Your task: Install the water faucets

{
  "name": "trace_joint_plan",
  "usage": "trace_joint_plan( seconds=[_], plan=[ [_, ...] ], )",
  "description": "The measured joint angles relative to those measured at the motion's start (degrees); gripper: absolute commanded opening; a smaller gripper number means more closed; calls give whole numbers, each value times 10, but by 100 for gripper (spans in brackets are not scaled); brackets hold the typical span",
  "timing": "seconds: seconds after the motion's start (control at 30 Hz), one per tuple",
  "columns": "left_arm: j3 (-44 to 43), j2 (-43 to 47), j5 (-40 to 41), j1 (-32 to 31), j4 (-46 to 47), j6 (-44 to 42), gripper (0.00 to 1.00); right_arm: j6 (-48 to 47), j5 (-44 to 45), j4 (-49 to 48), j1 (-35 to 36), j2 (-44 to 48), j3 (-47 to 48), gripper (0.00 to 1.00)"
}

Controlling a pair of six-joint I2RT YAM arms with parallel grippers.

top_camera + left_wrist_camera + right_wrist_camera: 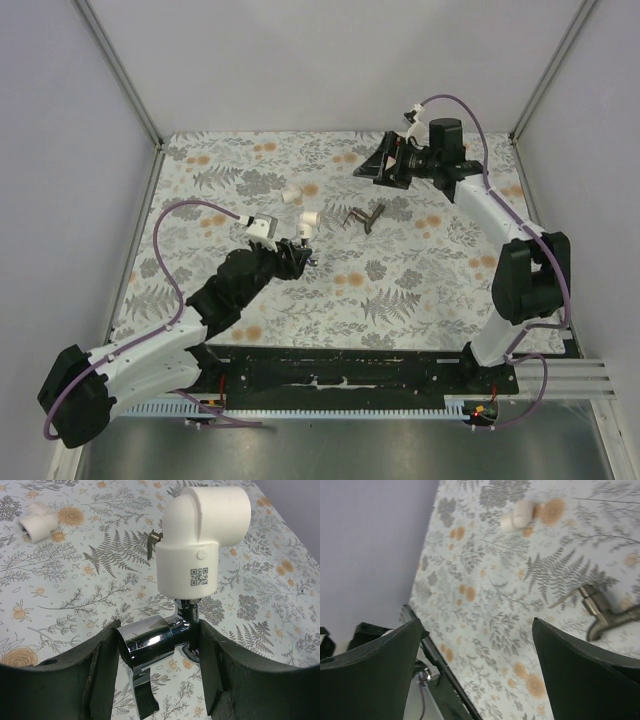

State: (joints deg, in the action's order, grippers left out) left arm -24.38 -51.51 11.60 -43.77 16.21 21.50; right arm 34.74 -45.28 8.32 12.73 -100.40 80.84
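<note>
Bottom of the held faucet [145,642] is just inside our left wrist view, and its top is buried in a white elbow [200,545]. The left gripper [158,630] pinches its chrome body, stem pointing away from the wrist. The second faucet [363,218] lies flat mid-table, roughly left-right. The right gripper [476,621] is spread wide.

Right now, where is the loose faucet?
In the top view the loose faucet lies mid-table, just right of the white elbow fitting at the left gripper.
</note>
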Motion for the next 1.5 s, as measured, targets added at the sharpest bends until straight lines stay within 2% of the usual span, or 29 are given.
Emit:
trace_joint_plan(
  seconds=[0.17,0.3,0.43,0.5,0.6,0.77,0.97,1.1,1.3,1.4,1.5],
  plan=[
    [-16,0,-8,3,-14,-1,2,-110,104,161,-1,50,33,98],
    [-49,0,-23,3,-25,-7,2,-144,153,226,-1,96,57,98],
    [-84,-6,-46,3,-25,-16,2,-159,175,215,-4,217,-16,91],
    [-103,-16,-59,3,-26,-22,2,-160,161,222,-3,251,-29,91],
    [-129,-34,-78,3,-31,-30,2,-162,153,219,19,257,-23,93],
    [-149,-51,-106,4,-38,-38,2,-151,151,220,96,256,-18,98],
    [-159,-59,-144,4,-40,-40,2,-106,158,185,165,255,-14,97],
    [-163,-59,-165,4,-39,-41,2,-84,168,169,185,242,-1,89],
    [-163,-59,-182,4,-39,-45,2,-57,173,149,208,217,0,69],
    [-164,-57,-182,4,-40,-50,2,-44,174,148,222,208,0,53],
    [-164,-50,-174,2,-43,-64,2,-36,193,148,232,207,0,32]
  ],
)
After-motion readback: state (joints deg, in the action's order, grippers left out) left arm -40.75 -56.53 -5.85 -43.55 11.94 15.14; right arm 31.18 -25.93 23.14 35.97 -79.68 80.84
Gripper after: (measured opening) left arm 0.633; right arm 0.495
